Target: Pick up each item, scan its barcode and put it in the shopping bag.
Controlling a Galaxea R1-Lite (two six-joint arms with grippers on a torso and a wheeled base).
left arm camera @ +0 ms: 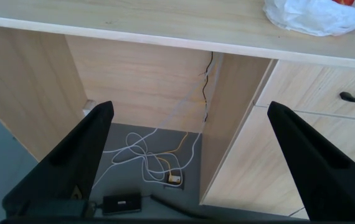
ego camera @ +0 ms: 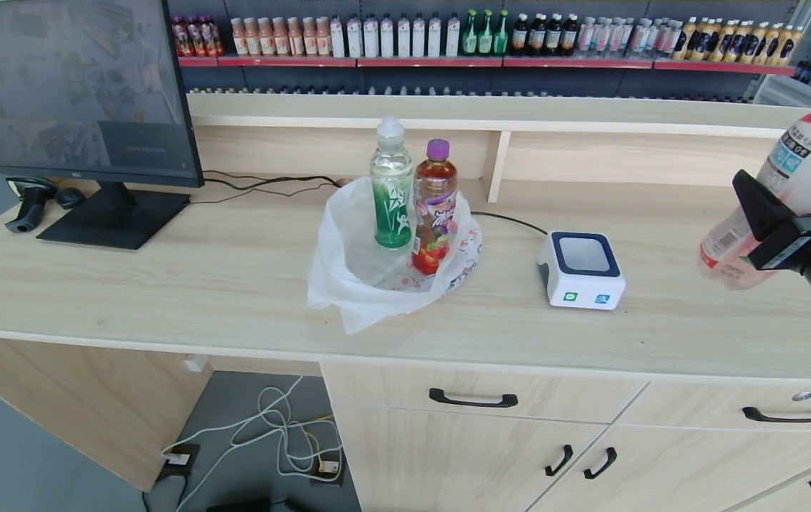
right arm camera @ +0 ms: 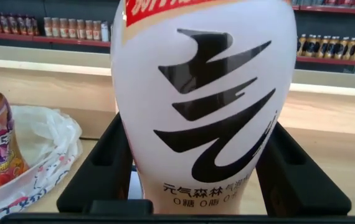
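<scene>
My right gripper (ego camera: 779, 220) is shut on a pale pink drink bottle (ego camera: 797, 178) with a white label, held tilted in the air at the right, above and to the right of the white barcode scanner (ego camera: 580, 269). The same bottle (right arm camera: 205, 106) stands between the black fingers (right arm camera: 96, 168) close up. A white shopping bag (ego camera: 377, 256) lies open on the counter's middle, with a green-labelled bottle (ego camera: 391, 188) and a red tea bottle (ego camera: 435, 206) standing upright in it. My left gripper (left arm camera: 187, 162) hangs open below the counter edge, holding nothing, with a corner of the bag (left arm camera: 314, 15) above it.
A monitor (ego camera: 71, 92) on a stand and a handheld scanner (ego camera: 28, 203) sit at the counter's left. A cable runs from the barcode scanner to the back. A raised wooden shelf (ego camera: 498, 128) bounds the counter's rear. Drawers (ego camera: 473, 398) sit under the front edge, and cables lie on the floor.
</scene>
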